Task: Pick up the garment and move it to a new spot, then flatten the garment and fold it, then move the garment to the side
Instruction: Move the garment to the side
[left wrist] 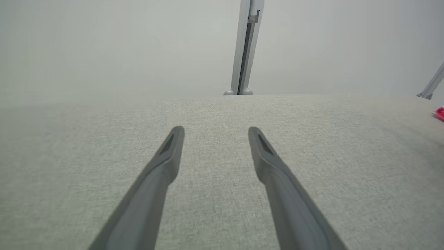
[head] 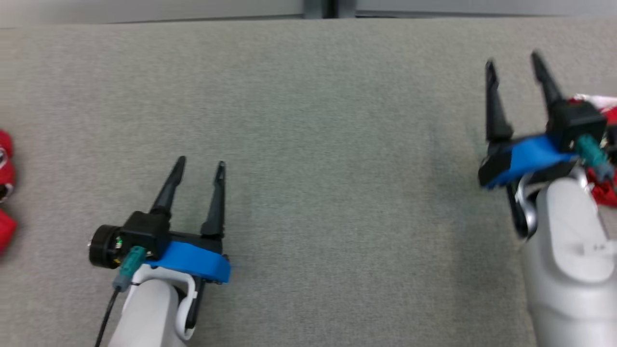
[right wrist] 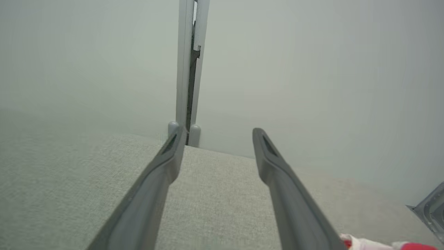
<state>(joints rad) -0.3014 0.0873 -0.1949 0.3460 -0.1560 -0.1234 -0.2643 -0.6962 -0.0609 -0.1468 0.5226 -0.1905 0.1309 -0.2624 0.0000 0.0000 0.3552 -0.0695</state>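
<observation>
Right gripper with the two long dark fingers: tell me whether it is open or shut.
Open and empty. The right gripper has its fingers well apart, with the grey fabric tabletop showing between them.

No legible text or labels anywhere

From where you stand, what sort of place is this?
Likely a lab or office test bench: grey fabric-covered table, pale partition panels joined by a post behind it, red garment on the robot's right.
</observation>
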